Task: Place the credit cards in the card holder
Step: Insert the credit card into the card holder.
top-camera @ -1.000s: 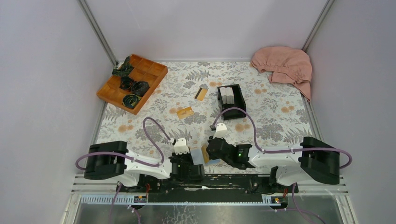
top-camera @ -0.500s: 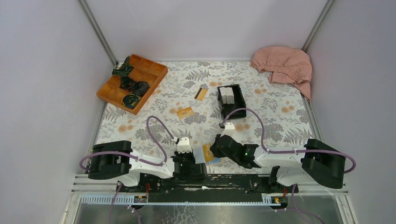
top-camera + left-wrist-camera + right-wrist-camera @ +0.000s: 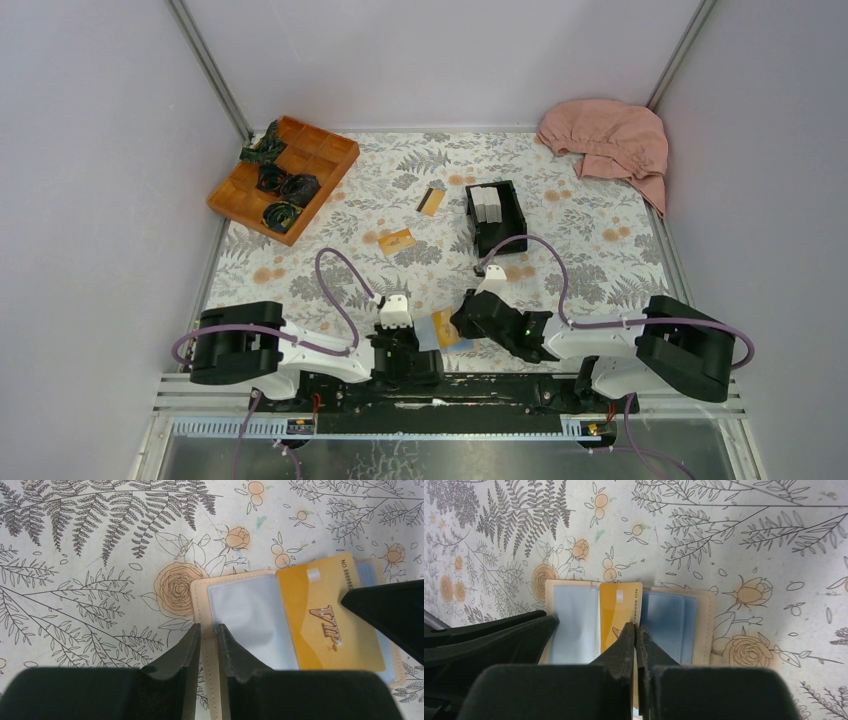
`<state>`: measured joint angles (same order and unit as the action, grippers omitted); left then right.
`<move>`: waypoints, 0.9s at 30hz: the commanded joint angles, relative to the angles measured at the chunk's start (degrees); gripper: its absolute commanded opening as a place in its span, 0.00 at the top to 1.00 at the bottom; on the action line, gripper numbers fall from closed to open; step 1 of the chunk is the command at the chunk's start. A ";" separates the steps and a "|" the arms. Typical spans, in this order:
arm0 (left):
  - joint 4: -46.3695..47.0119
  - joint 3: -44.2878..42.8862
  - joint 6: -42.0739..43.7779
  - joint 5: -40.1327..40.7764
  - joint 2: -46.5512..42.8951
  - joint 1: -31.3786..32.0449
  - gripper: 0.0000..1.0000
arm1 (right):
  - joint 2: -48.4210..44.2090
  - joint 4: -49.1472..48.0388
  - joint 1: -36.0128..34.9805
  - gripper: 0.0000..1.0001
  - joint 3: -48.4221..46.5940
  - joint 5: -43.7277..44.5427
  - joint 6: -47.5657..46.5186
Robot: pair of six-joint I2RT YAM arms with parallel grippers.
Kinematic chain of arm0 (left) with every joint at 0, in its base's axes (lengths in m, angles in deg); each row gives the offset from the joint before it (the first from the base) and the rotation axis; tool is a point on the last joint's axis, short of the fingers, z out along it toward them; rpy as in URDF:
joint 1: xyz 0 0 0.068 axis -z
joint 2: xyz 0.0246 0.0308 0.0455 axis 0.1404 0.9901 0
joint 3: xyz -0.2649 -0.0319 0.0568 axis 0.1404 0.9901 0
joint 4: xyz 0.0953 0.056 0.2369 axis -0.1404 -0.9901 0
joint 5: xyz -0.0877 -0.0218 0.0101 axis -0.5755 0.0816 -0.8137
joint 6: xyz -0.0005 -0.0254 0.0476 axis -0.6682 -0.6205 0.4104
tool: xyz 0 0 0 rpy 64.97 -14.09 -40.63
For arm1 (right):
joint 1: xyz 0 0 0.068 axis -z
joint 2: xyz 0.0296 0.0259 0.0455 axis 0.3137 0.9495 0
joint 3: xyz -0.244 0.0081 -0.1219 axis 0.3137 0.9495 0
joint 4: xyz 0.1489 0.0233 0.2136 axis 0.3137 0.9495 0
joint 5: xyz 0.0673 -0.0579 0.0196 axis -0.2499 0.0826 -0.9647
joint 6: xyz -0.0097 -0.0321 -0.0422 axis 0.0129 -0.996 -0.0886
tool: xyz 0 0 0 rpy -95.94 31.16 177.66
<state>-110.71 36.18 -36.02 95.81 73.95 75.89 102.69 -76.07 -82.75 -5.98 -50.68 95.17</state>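
Note:
The card holder [image 3: 428, 331] lies open on the flowered cloth by the near edge, its tan border and clear pockets [image 3: 245, 610] facing up. My left gripper [image 3: 206, 630] is shut on its left border, one finger on each side of the stitched edge. A gold credit card [image 3: 320, 625] marked VIP lies across the middle of the card holder [image 3: 571, 620]. My right gripper [image 3: 635, 627] is shut on that card's [image 3: 616, 610] right edge. Two more credit cards lie farther out: an orange one [image 3: 397, 241] and one with a black band [image 3: 431, 202].
A black open box [image 3: 494, 215] holding white blocks stands just beyond the right arm. An orange compartment tray [image 3: 283, 177] with dark bundles sits at the far left, and a pink cloth [image 3: 607, 140] lies at the far right corner. Purple cables loop over both arms.
Over the last second the right gripper shifted slightly right with the gold card, and the left gripper edged right at the card holder's border. The card holder now lies flatter and more open.

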 commanded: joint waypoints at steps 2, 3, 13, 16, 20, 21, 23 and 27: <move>4.64 2.86 0.63 -11.50 5.63 -0.75 0.81 | 3.41 1.68 -1.44 1.00 1.44 -5.02 0.52; 4.68 2.89 0.70 -11.58 5.72 -0.76 0.81 | 3.38 1.66 -1.86 1.00 1.44 -4.76 0.75; 4.95 2.60 1.08 -11.87 6.41 -0.72 0.83 | 3.25 2.05 -4.03 1.00 1.96 -3.03 1.92; 4.78 2.80 1.08 -11.87 6.25 -0.74 0.83 | 2.53 2.40 -4.86 1.00 3.10 -2.43 2.58; 4.60 3.03 1.00 -11.73 6.41 -0.66 0.83 | 1.27 2.54 -5.86 1.00 4.27 -2.31 3.21; 4.59 3.02 1.00 -11.79 6.49 -0.66 0.83 | 1.11 2.51 -6.11 1.00 4.47 -2.28 3.33; 4.59 2.91 1.00 -11.85 6.78 -0.68 0.83 | 1.24 2.13 -6.49 1.00 4.46 -2.22 3.35; 4.59 2.58 1.13 -11.91 7.15 -0.66 0.84 | 3.03 1.03 -6.96 1.00 3.98 -2.39 3.26</move>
<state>-110.64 35.81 -35.04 96.79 74.91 76.27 102.84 -79.50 -87.21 -3.23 -48.97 98.84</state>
